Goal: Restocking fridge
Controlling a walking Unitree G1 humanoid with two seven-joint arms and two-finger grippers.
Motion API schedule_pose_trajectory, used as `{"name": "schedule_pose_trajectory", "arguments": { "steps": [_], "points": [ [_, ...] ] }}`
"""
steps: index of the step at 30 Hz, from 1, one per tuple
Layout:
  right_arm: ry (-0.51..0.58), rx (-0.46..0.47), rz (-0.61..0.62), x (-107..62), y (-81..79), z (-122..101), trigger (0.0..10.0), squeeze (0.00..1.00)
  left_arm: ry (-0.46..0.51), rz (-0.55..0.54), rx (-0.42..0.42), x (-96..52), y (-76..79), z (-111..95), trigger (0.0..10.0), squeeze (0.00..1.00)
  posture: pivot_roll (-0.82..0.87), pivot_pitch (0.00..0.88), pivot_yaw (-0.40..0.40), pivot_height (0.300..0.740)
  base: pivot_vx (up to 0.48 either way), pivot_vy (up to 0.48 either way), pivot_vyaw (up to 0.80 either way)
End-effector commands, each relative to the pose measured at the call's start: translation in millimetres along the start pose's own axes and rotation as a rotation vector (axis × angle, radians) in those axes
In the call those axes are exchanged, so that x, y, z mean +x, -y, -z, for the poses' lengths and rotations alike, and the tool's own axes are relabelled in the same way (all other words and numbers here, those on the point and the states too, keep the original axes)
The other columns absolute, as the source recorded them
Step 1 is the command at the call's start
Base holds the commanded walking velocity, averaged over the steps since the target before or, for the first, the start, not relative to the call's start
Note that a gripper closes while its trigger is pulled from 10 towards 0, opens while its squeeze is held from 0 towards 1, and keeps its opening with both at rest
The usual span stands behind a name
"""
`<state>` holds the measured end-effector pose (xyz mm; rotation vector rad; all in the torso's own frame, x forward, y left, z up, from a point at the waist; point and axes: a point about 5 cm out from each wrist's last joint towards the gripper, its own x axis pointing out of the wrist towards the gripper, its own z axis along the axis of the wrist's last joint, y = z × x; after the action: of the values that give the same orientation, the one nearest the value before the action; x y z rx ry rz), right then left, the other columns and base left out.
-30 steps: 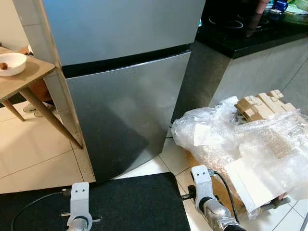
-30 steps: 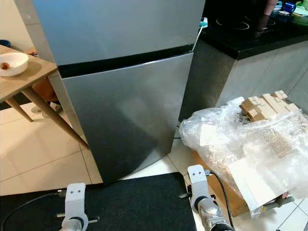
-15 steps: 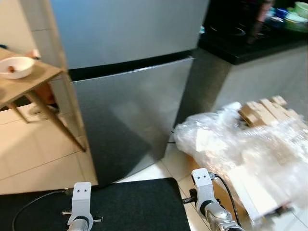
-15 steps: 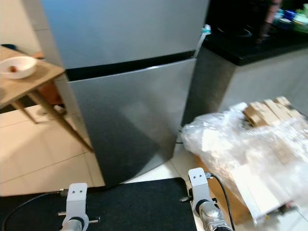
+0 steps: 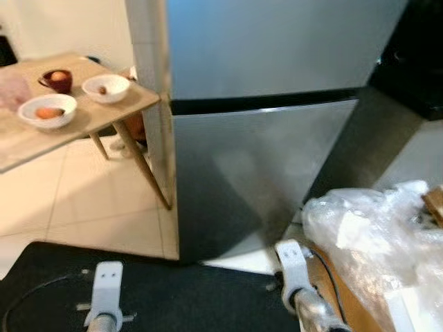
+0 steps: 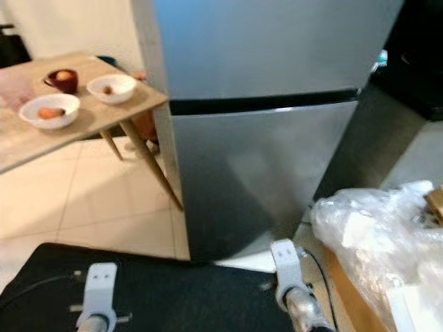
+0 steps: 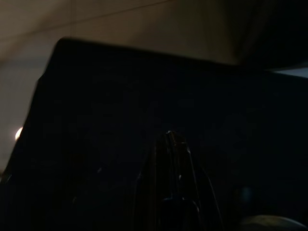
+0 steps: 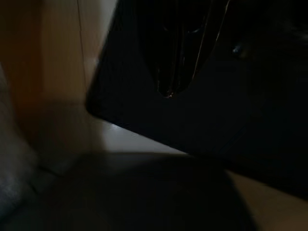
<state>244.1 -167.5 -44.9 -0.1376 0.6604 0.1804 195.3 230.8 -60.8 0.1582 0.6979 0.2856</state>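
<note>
While both arms hang low at the bottom edge of the head views, the silver fridge [image 5: 270,104] stands straight ahead with both doors closed, a dark seam running across between the upper door and the lower one. To the robot's left a wooden counter [image 5: 104,117] on slanted legs abuts the fridge's side; it carries a white bowl [image 5: 47,111] with something orange in it, a second white bowl [image 5: 106,88] with a small brownish piece, and a dark red cup [image 5: 57,80] behind them. On the floor to the right lies a heap of clear plastic wrap [image 5: 374,235], near the lower right corner of the fridge. A black mat [image 6: 159,290] covers the pale tiled floor just in front of the robot. The left pincer [image 7: 169,144] hangs over this mat, and in the dark left wrist view its two black fingers lie close together, tips meeting. The right pincer [image 8: 168,89] hangs over the mat's edge near the pale tiles; the right wrist view is very dark, yet its fingers appear drawn together to a narrow point as well. Neither pincer holds anything.
</note>
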Motion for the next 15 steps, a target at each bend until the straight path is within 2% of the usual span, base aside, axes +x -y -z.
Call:
{"name": "schedule_pose_trajectory", "arguments": {
  "steps": [1, 10, 15],
  "points": [
    [-0.012, -0.001, 0.009, -1.7, 3.2, 4, 10.0, 0.0, -0.017, 0.009, -0.008, -2.9, 3.4, 6, 10.0, 0.0, -0.07, 0.073, -0.048, 0.74, 0.0, 0.0, 0.8],
    [-0.015, -0.002, 0.007, -1.9, 1.8, 5, 10.0, 0.0, -0.019, 0.025, -0.018, -3.9, 7.6, 7, 10.0, 0.0, -0.07, 0.075, -0.047, 0.74, 0.0, 0.0, 0.8],
    [-0.016, 0.0, 0.005, -1.9, 0.3, 6, 10.0, 0.0, -0.018, 0.102, -0.015, -5.8, 17.3, 9, 10.0, 0.0, -0.06, 0.076, -0.044, 0.74, 0.0, 0.0, 0.8]
  ]
}}
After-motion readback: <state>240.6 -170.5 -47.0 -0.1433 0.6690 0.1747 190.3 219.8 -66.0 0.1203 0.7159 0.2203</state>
